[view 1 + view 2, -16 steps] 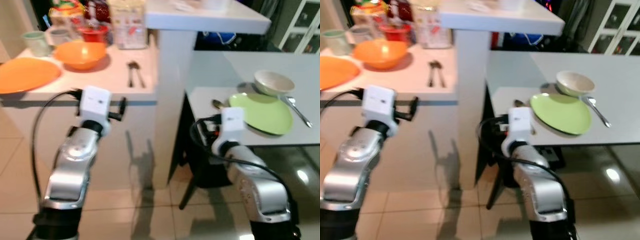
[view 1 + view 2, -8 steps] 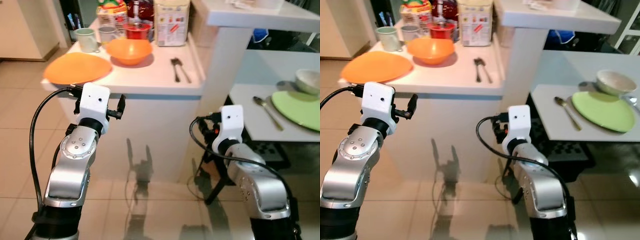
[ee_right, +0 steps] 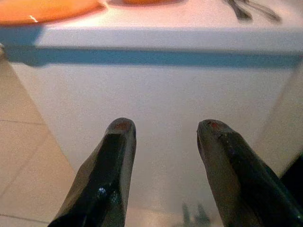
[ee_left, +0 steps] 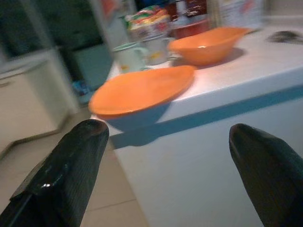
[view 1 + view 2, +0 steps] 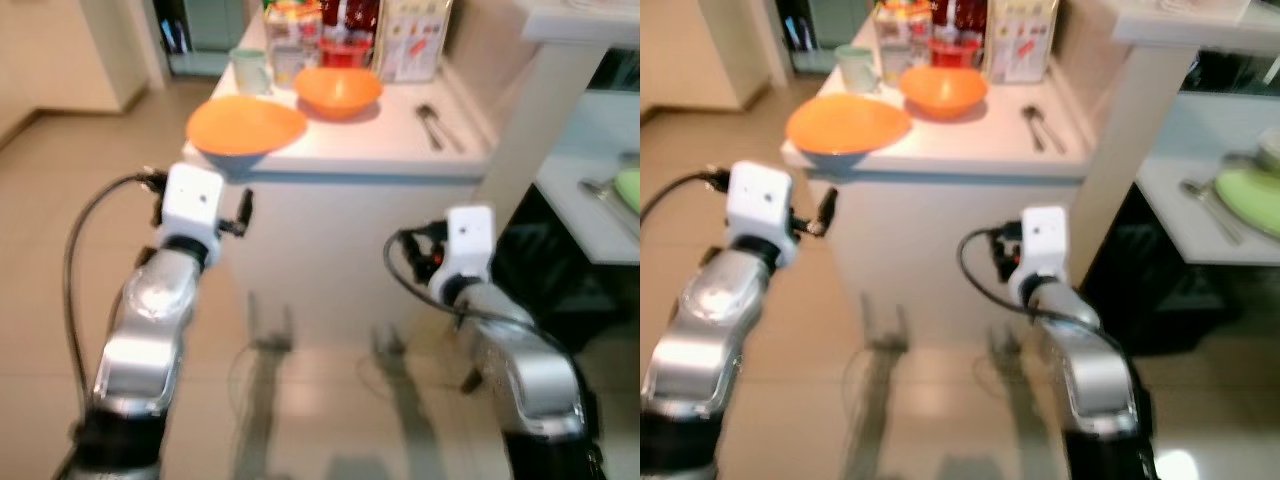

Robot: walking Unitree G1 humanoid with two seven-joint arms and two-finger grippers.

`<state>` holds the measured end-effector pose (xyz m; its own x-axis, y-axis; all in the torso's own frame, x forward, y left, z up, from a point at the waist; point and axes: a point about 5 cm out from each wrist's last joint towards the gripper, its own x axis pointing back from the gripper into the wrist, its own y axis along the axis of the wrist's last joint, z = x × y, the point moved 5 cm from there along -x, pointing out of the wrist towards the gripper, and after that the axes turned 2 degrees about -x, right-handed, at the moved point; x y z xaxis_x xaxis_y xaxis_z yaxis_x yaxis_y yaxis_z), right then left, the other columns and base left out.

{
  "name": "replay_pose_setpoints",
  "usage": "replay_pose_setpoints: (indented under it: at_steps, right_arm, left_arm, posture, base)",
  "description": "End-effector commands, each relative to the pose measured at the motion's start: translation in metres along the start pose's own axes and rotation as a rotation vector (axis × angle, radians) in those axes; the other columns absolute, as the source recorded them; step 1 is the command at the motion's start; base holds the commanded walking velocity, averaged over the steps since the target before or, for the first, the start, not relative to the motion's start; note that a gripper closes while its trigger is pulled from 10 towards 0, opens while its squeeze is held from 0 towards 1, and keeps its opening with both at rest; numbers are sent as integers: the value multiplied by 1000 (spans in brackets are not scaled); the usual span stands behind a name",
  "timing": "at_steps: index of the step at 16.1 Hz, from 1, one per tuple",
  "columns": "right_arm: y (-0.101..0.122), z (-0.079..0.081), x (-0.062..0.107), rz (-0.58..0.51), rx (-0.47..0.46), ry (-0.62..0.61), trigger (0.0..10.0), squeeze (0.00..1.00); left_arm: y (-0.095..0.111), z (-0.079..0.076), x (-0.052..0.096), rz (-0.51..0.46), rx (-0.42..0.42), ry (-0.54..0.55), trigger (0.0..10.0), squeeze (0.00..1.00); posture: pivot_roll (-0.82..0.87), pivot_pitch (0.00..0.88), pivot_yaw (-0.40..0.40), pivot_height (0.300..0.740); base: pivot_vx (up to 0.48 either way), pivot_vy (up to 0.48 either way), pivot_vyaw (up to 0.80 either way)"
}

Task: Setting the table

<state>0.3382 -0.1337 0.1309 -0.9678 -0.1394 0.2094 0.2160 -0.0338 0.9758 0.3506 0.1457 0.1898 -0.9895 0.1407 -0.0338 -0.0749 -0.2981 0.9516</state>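
- Claws first: the left gripper (image 4: 165, 175) has its fingers wide apart and holds nothing; the right gripper (image 3: 165, 142) is partly open and empty; both hang low before the worktop (image 5: 400, 160).
- The camera has swung from the dining table to this worktop; a second setting comes next, I think.
- The orange plate (image 5: 246, 124) pokes over the worktop's near left corner, above the left gripper; the orange bowl (image 5: 338, 89) and cutlery (image 5: 432, 118) lie further back.

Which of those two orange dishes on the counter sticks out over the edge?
The flat orange plate, at the counter's near corner by the left gripper; its rim overhangs the edge. The deeper orange bowl sits farther back, fully on the top.
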Motion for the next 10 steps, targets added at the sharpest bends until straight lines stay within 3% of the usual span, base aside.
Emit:
replay_pose_setpoints:
  at_steps: [1,2,5,10]
  right_arm:
    - [8,0,0,-30,-3,-5,10000,0]
    - [9,-1,-1,-34,-4,-8,10000,0]
    - [11,-1,-2,-39,-3,-10,10000,0]
    - [38,-6,-3,-151,-37,-50,10000,0]
  left_arm:
    - [7,4,-1,-25,0,6,10000,0]
    - [11,5,-2,-45,-8,3,10000,0]
    - [11,8,-4,-41,-18,17,10000,0]
    - [18,18,-6,-71,35,71,10000,0]
  posture:
    - [43,0,-8,740]
    - [43,0,-8,740]
    - [43,0,-8,740]
    - [44,0,-10,740]
  base:
    - [0,0,0]
    - [0,0,0]
    - [0,-480,0]
    - [0,0,0]
